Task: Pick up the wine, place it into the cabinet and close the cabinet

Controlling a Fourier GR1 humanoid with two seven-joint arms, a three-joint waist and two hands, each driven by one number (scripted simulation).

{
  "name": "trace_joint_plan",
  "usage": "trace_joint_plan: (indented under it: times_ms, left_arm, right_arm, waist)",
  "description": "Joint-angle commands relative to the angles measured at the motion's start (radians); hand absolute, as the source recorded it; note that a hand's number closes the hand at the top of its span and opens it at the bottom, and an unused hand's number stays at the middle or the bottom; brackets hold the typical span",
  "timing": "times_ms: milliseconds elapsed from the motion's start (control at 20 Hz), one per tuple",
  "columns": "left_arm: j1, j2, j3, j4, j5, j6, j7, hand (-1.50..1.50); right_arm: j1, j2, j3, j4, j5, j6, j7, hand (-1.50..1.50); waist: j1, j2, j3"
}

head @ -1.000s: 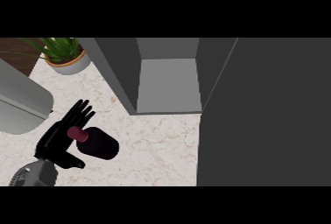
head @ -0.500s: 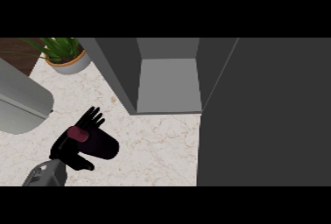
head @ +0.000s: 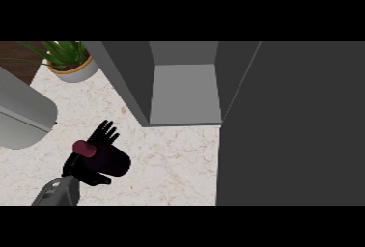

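The wine bottle (head: 114, 163) stands on the marble counter (head: 171, 164) at the lower left, dark-bodied with a red cap (head: 84, 148). My left hand (head: 102, 135) is right against it. Its fingers are spread straight past the bottle's far side and its thumb shows on the near side, so the hand is open around the bottle. The hand hides part of the bottle's body. The cabinet (head: 184, 91) stands open further back, with a bare grey shelf inside. Its dark door (head: 292, 125) swings out over the right half of the view. My right hand does not show.
A potted green plant (head: 68, 60) stands at the back left. A large rounded grey object (head: 21, 120) fills the left edge, close to the bottle. The cabinet's left wall (head: 125, 79) juts toward the counter between the bottle and the shelf.
My left hand has shifted to the right and slightly nearer, coming closer round the bottle. The bottle's cap has hardly moved. The cabinet and door are unchanged.
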Motion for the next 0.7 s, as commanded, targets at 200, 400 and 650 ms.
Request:
trace_joint_plan:
  times_ms: [200,400,650]
  left_arm:
    - [-0.082,-0.053,0.007,0.077,0.022,-0.088,-0.053,1.5]
    - [-0.07,-0.06,-0.023,0.083,0.009,-0.189,-0.073,1.5]
    - [-0.043,-0.086,-0.071,0.049,-0.035,-0.17,-0.106,1.5]
  right_arm:
    - [0.037,-0.028,-0.045,-0.106,-0.106,0.016,0.037,-1.5]
    - [0.019,0.006,0.02,-0.127,-0.03,-0.03,0.06,-1.5]
    - [0.058,-0.032,-0.021,-0.141,-0.082,-0.003,0.068,-1.5]
  waist:
    - [0.0,-0.001,0.001]
    - [-0.002,0.0,-0.001]
    - [0.002,-0.002,0.0]
